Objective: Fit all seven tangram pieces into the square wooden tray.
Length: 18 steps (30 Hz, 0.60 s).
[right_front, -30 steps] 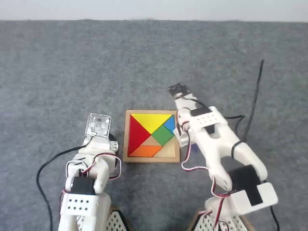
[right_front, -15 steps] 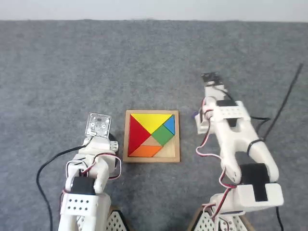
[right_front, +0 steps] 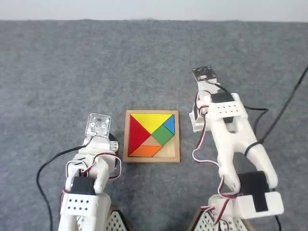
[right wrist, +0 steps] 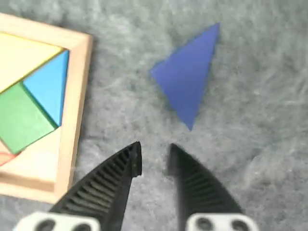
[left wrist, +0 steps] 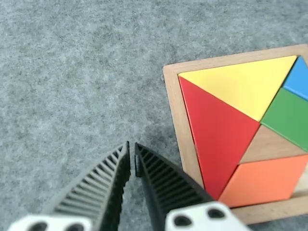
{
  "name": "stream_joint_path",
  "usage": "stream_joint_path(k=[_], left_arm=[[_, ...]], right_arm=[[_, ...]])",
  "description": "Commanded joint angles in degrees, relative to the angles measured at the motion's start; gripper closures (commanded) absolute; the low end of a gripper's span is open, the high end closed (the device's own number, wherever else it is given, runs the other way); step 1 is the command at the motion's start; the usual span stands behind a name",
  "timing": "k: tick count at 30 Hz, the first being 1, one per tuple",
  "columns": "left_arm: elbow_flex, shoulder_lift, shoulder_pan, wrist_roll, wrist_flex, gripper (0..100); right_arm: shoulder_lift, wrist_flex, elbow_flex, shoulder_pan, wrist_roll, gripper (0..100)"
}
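Wooden tray, high view: the wooden tray (right_front: 152, 160) lies on the grey bench (right_front: 72, 62) between the two arms. Six pieces are seated, and bare floor shows in its corner nearest the right arm's base.
Arms, high view: the left arm (right_front: 94, 166) stands just beside the tray's left edge. The right arm (right_front: 231, 134) stands to the tray's right, apart from it.
Left jaws, left wrist view: closed to a thin slit and holding nothing, over bare bench just beside the tray wall that borders the red triangle (left wrist: 216, 130).
Loose piece, right wrist view: a dark blue triangle (right wrist: 188, 77) lies flat on the bench, outside the tray and apart from its wall.
Right jaws, right wrist view: parted a little and empty, over the bench between tray and triangle, short of the triangle's nearest tip.
Step in hand: likely fetching the seventh piece for the bare corner.
Next move: it probably calls for wider jaws, a short advance over the triangle, a grip across its edges, then a turn to match the gap.
Change: a second ago the right arm leaned over the tray's right edge. Half a second ago it had swung well out, and now it is part-way back. The left arm and the seated pieces are unchanged.
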Motion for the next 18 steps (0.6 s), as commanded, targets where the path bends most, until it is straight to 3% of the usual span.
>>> stream_joint_path(k=[1, 18], left_arm=[[-0.5, -0.8, -0.2, 0.2, 0.0, 99], [-0.5, -0.8, -0.2, 0.2, 0.0, 99]], right_arm=[[-1.5, 0.4, -6.4, -0.2, -3.7, 75.6], [26.1, 0.8, -25.7, -0.3, -5.1, 73.1]])
